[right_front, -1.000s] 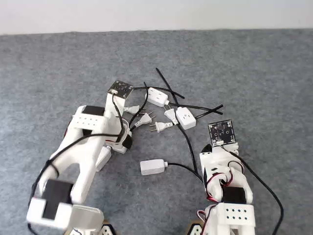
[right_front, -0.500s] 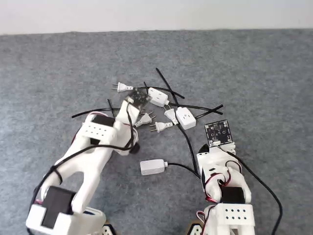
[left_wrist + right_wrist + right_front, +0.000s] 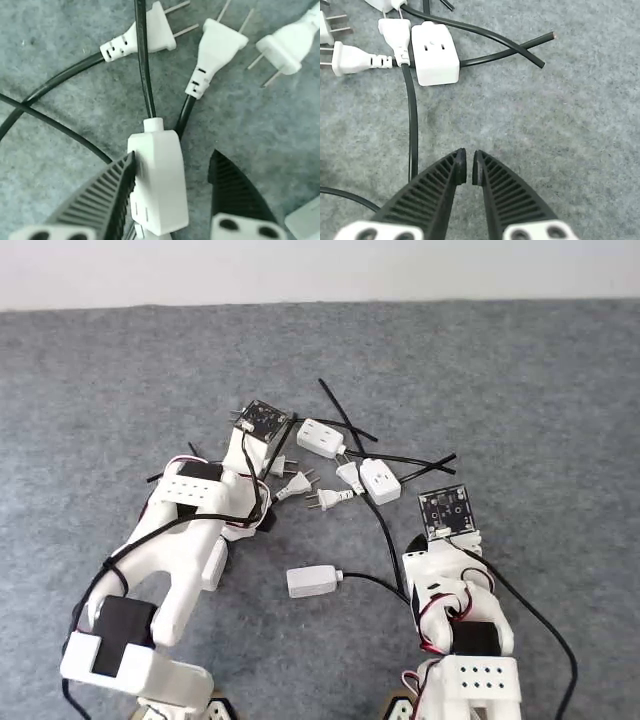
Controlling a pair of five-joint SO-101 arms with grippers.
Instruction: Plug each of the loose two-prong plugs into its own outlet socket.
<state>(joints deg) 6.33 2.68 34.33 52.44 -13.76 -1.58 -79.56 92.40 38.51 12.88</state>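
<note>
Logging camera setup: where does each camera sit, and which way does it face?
High view: fixed above, looking down on the table; both arms show.
Left wrist view: on left arm, facing down past left hand at outlet socket and plugs.
Right wrist view: on right arm, past right hand at second socket, also seen from high.

On the table point(image 3: 540, 390) we find the back socket point(image 3: 320, 437) farthest from the arms, the middle socket point(image 3: 380, 480) to its right and nearer, and the front socket point(image 3: 312, 581) alone between both arms. The left plug point(image 3: 290, 485) and the right plug point(image 3: 332, 498) lie just left of the middle socket.
</note>
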